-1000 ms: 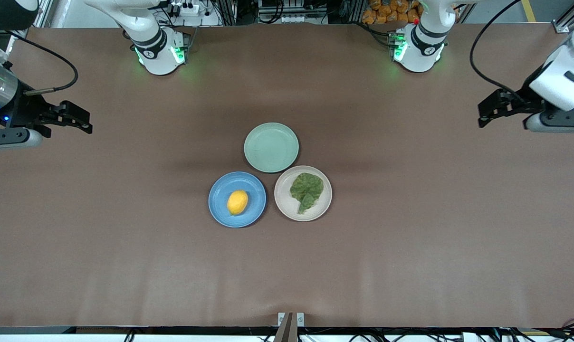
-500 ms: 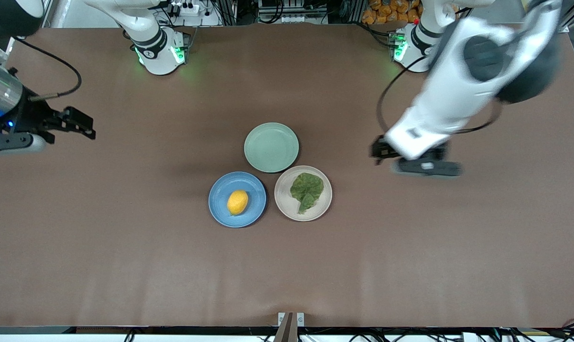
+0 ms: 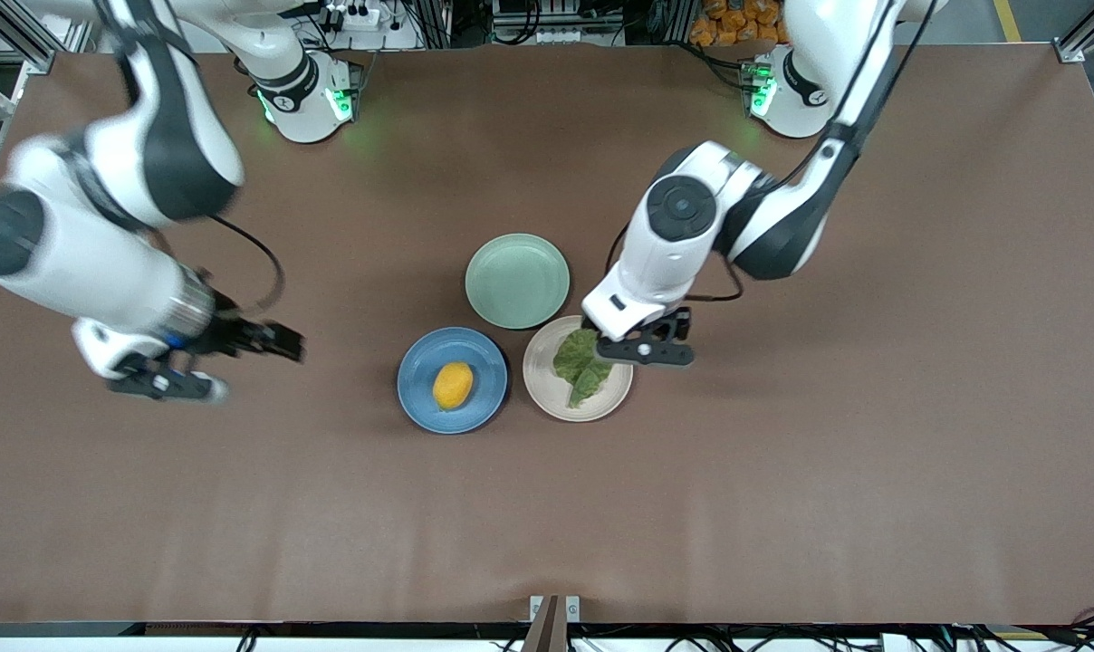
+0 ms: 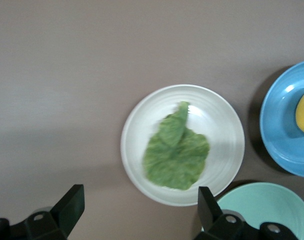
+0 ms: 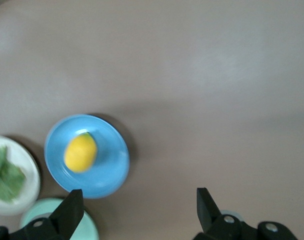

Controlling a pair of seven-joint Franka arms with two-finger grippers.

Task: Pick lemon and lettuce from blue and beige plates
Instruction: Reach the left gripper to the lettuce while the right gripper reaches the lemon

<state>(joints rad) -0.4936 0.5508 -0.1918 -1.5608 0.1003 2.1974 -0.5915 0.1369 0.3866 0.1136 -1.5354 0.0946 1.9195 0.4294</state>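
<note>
While both items lie untouched on their plates, each is approached by its own arm.

The lettuce lies flat on the beige plate, and the left gripper, fingers spread, is held over its edge for a likely straight descent. The lemon sits on the blue plate; the right gripper, also spread, is over bare table toward the right arm's end. A mint plate is empty.

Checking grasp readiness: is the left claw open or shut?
Open. In the left wrist view the left claw shows its fingers spread wide, over the lettuce on the beige plate.
</note>
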